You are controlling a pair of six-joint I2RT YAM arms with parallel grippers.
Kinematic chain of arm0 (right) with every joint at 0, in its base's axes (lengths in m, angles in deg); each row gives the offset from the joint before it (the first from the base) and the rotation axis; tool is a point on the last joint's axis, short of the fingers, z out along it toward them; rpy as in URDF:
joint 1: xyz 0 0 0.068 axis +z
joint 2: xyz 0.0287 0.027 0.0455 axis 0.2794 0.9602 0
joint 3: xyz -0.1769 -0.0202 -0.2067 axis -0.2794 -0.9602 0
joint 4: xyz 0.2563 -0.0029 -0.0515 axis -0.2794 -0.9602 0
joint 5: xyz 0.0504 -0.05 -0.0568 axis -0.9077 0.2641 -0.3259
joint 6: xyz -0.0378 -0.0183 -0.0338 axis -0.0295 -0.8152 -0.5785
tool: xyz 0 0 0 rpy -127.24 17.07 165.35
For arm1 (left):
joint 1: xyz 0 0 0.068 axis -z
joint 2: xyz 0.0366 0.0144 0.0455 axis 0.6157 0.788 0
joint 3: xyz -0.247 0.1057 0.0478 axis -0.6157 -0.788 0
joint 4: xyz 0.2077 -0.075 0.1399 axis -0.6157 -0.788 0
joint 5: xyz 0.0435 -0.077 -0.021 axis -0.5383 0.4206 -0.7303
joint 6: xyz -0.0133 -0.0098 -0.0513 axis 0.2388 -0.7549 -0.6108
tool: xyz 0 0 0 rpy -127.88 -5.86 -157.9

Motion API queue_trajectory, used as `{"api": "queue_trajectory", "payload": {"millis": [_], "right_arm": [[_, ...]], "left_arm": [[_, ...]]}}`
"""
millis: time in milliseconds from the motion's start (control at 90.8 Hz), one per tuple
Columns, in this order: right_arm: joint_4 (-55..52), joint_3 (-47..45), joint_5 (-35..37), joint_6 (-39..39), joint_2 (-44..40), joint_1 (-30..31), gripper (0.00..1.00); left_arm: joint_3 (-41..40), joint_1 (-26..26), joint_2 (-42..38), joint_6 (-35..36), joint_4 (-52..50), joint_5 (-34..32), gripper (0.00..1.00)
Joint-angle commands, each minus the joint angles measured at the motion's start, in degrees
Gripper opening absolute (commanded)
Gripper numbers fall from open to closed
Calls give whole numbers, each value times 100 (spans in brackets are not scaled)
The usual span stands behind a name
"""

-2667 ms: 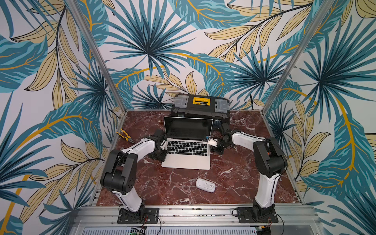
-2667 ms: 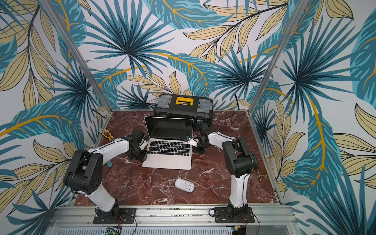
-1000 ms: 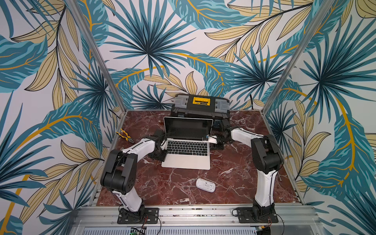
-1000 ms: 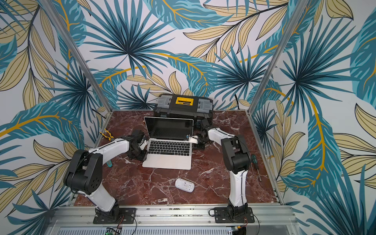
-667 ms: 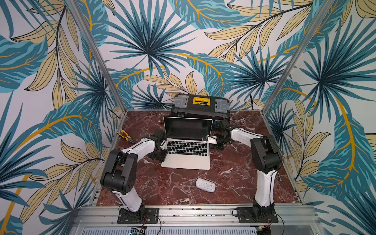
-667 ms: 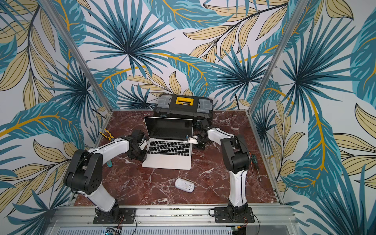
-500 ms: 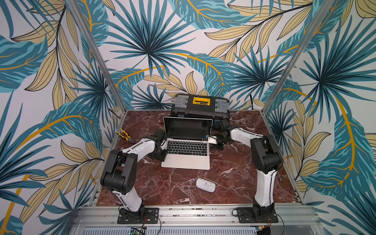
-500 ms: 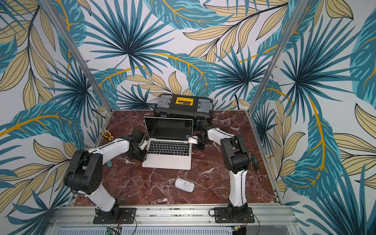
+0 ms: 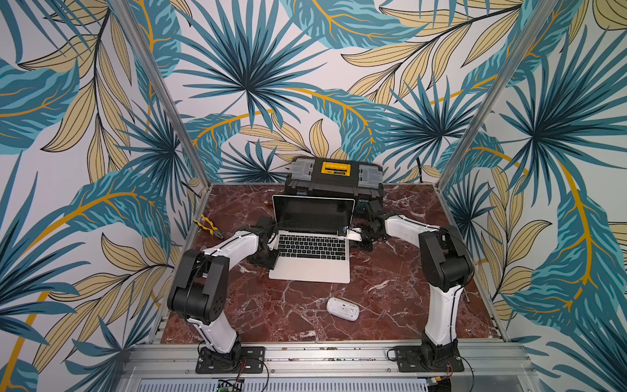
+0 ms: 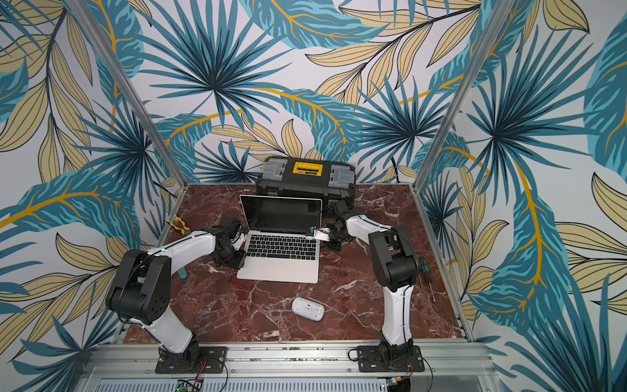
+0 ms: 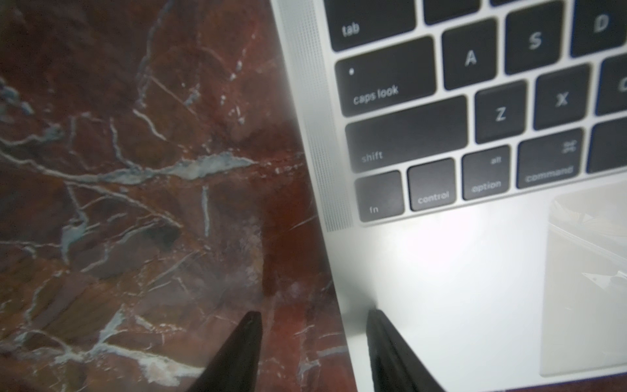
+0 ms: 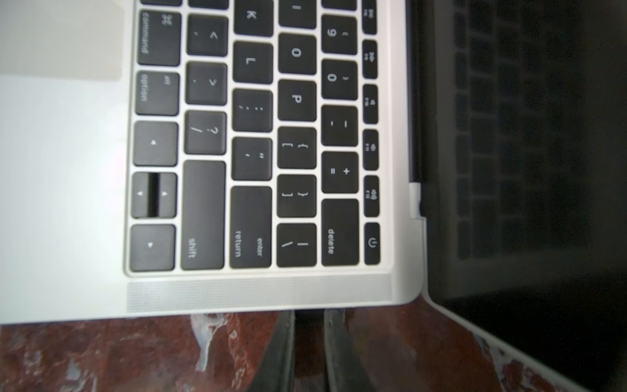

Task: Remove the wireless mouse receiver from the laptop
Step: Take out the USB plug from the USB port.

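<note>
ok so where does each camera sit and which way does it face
Both top views: high over the front rail, looking down and back at the laptop; left arm and right arm whole
Left wrist: on its arm, facing the laptop's caps lock edge; only the left claw shows
Right wrist: on its arm, facing the return-key edge; only the right claw shows
Shared: both wrists see keyboard and palm rest

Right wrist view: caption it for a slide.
Right pincer, shut, at the open laptop edge near the delete key.
</note>
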Motion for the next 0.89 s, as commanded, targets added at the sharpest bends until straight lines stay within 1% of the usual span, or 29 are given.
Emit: {"api": "queue_trajectory", "payload": {"millis": [0,319,507,716,793,881], "right_arm": [[-95,-445,126,-77,99,-51,0],[378,-1213,80,-80,-442,-455,0],[534,-1433,56,-19,-673,-621,0],[637,-1522,-268,450,-1101,-690,0],[623,-1611,-411,742,-1295,-676,0],[789,-1932,-622,1129,-1698,-654,0]], "left_arm": [[-3,8,165,3,-40,-120,54],[-16,17,171,-9,-69,-175,54],[-16,18,150,-10,-69,-160,54],[44,21,46,-60,-103,-216,54],[54,18,-174,-107,-83,-258,54],[56,17,-508,-204,-31,-298,54]]}}
